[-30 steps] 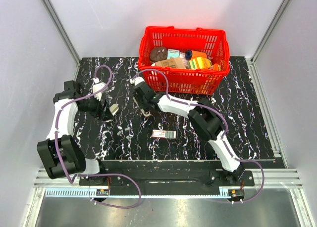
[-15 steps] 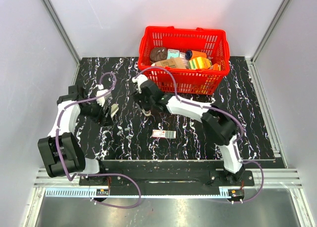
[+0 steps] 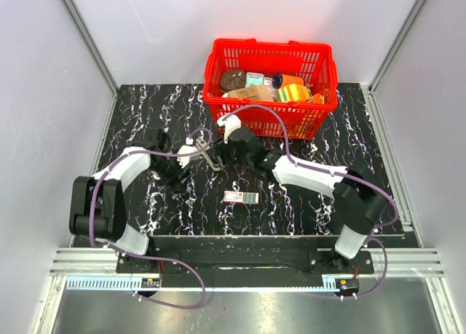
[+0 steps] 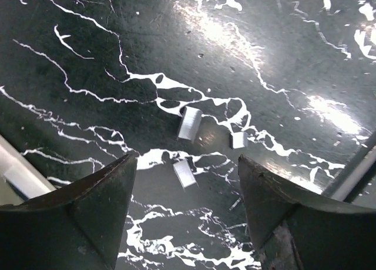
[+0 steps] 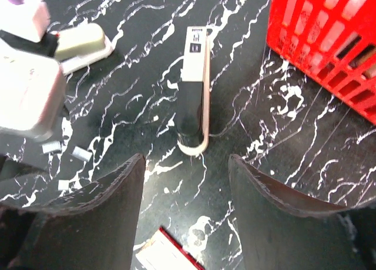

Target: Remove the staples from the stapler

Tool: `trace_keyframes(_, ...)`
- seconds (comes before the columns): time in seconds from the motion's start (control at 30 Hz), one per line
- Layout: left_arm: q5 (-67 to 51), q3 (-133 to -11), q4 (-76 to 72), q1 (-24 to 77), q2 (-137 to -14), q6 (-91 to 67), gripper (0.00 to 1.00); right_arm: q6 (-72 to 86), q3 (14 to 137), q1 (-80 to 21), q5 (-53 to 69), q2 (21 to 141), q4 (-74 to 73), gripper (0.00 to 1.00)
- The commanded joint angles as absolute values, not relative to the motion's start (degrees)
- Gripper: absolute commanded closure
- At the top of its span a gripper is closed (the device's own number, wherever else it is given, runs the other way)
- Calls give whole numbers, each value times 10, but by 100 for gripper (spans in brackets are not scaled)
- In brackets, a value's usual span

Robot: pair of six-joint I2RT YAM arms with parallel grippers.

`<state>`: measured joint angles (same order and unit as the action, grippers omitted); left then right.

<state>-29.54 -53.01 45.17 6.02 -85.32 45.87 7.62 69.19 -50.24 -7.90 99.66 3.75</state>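
Left claw (image 4: 187, 159): open and holding nothing, low over three short strips of staples (image 4: 189, 123) that lie loose on the black marbled bench (image 4: 88, 58).
Right claw (image 5: 187, 157): also open and empty; the stapler (image 5: 194, 99) lies just ahead of the gap between its fingers and is not touched.
Stapler: lies free on the bench between the left arm (image 5: 23, 93) and the red basket (image 5: 317, 40), apart from both. Whether it holds any more staples cannot be told.
Staples: out on the bench just to the left of the stapler; small, flat and shiny.
Risk, staples: thin strips lying flat give the broad fingers little to catch. Closing on them would likely push them along or break them into smaller bits that scatter.
Risk, stapler: nothing holds it, so a brush from either claw could slide or spin it, perhaps onto the staples.
Risk, arms: both wrists are close together over the same patch, so a reach by one could knock the other.
Red basket: stands at the far side of the bench. It holds a brown round item (image 3: 233, 79), a teal box (image 3: 255, 78), an orange bottle (image 3: 291, 79), a yellow-green pack (image 3: 295, 94) and a brown packet (image 3: 251, 94); no staples show in it.
Small flat box (image 3: 240, 197): lies on the bench nearer the arm bases, with its red-and-white face up. Its contents cannot be seen.
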Motion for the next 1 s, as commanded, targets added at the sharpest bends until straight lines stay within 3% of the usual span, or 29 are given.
trace_keyframes(0.0, -255, -545, 398, 80, -895, 462, 26, 105, 656, -497, -86, 946, 81, 37)
trace_keyframes(0.4, -214, -529, 345, 122, -931, 469, 29, 140, 596, -487, -72, 896, 108, 50)
trace_keyframes(0.77, -184, -497, 324, 144, -918, 488, 31, 141, 603, -486, -77, 890, 96, 69)
trace_keyframes(0.97, -175, -477, 307, 155, -914, 486, 40, 144, 608, -486, -80, 888, 89, 79)
